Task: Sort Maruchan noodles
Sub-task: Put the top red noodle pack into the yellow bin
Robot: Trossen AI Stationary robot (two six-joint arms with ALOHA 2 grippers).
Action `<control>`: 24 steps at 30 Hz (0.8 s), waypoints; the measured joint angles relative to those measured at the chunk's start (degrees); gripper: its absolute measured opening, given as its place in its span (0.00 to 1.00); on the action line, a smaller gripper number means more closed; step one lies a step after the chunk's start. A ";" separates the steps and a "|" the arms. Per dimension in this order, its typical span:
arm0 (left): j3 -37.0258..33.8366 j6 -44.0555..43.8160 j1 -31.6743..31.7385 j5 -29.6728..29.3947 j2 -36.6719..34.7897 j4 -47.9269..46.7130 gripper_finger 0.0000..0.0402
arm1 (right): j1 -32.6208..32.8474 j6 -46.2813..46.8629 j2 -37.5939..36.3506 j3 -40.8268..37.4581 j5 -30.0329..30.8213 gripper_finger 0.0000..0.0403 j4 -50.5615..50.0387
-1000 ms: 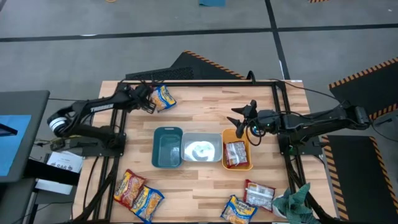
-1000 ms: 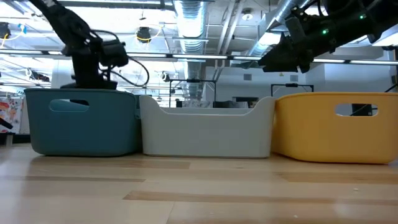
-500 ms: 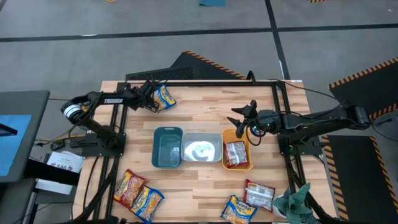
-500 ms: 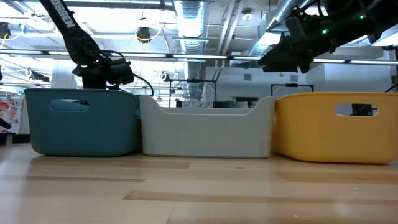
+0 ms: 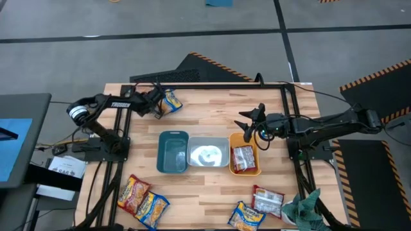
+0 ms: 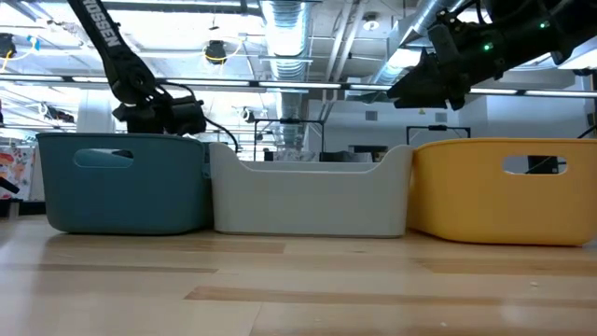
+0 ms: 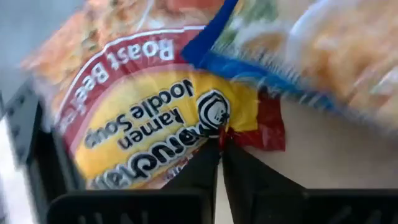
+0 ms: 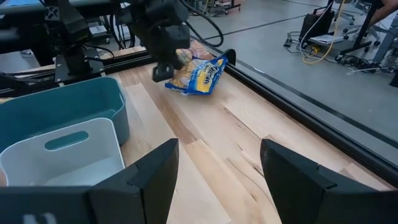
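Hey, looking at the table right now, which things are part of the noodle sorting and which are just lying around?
Part of the job:
- noodle packets by the left gripper
- packet in the orange bin
- packets at the near left
- packets at the near right
- teal bin
- clear bin

Just lying about:
- green cloth

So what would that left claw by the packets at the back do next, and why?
Probably lift a little. The left claw looks pinched shut on the corner of a red roast beef packet at the table's far left, with a yellow and blue packet against it. Raising it would part the two before carrying it toward the bins. The right claw waits open by the orange bin.
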 joint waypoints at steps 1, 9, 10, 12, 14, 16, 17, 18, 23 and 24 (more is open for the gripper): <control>-0.13 -0.06 -0.24 -0.17 -1.07 -1.26 0.01 | 0.00 0.01 0.00 0.00 0.00 0.62 -0.05; -0.06 -0.09 -4.50 -1.29 -18.29 -9.15 0.00 | 0.00 0.46 0.00 0.00 0.00 0.62 -0.19; -0.05 -0.21 -5.29 -1.65 -20.97 -10.51 0.00 | 0.00 0.53 0.00 0.00 0.00 0.62 -0.20; -0.05 -0.71 -6.90 -2.91 -26.35 -13.04 0.00 | 0.00 0.59 0.00 0.00 0.00 0.62 -0.22; -0.05 -1.55 -8.74 -4.10 -31.53 -14.88 0.00 | 0.00 0.61 0.00 0.00 0.00 0.62 -0.17; -0.05 -2.17 -10.60 -4.68 -36.37 -16.31 0.00 | 0.00 0.59 0.00 0.00 0.00 0.62 -0.01; -0.05 -2.31 -11.44 -4.68 -38.41 -16.53 0.00 | 0.00 0.59 0.00 0.00 0.00 0.62 0.12; -0.05 -2.43 -12.33 -4.72 -40.35 -16.78 0.00 | 0.00 0.59 0.00 0.00 0.00 0.62 0.24; -0.03 -1.52 -15.73 -1.22 -45.93 -17.77 0.00 | 0.00 0.59 0.01 0.00 0.00 0.62 0.24; -0.03 -1.52 -16.04 0.66 -46.11 -18.32 0.00 | 0.00 0.63 0.00 0.00 0.00 0.62 0.24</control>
